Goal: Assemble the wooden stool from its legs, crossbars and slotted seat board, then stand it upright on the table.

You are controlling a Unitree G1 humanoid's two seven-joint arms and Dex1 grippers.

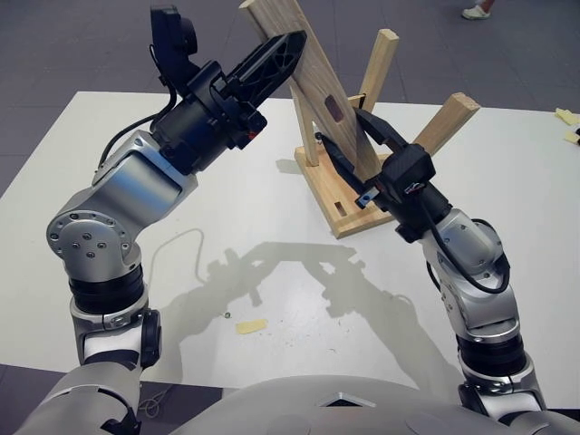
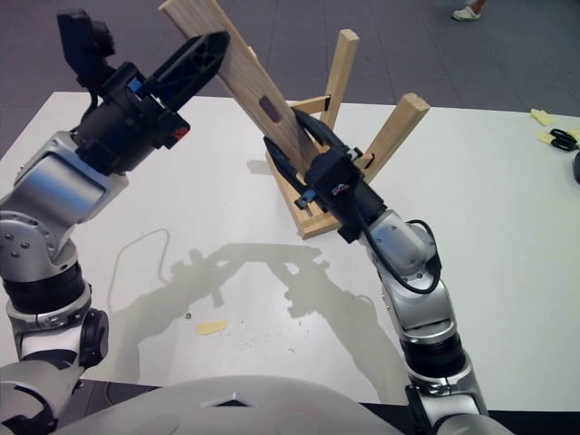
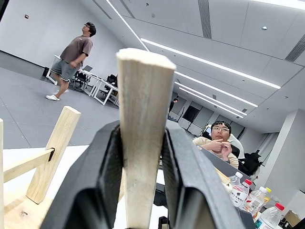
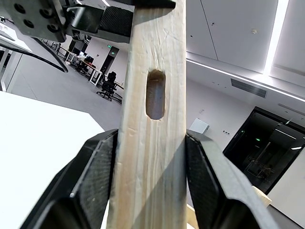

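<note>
The part-built stool lies upside down on the white table, its seat board flat, with two upright legs joined by a crossbar. A third leg, with an oval slot in it, leans up and to the left above the board. My left gripper is shut on that leg's upper end. My right gripper is shut on its lower part, just below the slot and well above the board.
A yellow scrap and the shadow of a thin cable lie on the near left of the table. More yellow bits and scissors sit at the far right edge.
</note>
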